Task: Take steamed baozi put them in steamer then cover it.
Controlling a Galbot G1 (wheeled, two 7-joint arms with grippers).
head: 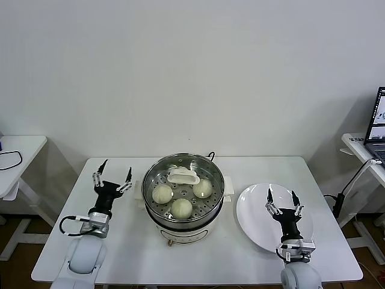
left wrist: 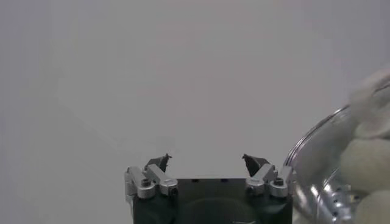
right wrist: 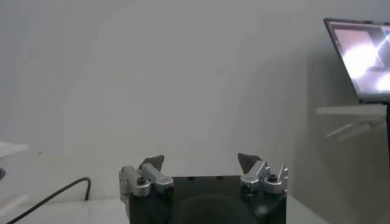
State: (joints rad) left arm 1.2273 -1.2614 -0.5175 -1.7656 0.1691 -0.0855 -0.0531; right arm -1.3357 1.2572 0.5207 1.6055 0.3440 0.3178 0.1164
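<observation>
Lid on, buns in: the job looks all but finished.
Cover (head: 183,176) sits on the steamer (head: 183,195) over the buns (head: 181,208); left gripper (head: 112,175) just left of the steamer, right gripper (head: 283,199) over the plate (head: 251,224) to its right, both jaws wide, empty; next probably just retreat.

text: none legible | laptop screen (head: 377,117): lit at the right edge of the head view, content too small to read | same laptop screen (right wrist: 362,56): blurred in the right wrist view, nothing readable | steamer (head: 183,220): showed no readable label or brand | plate (head: 255,217): carried no markings
</observation>
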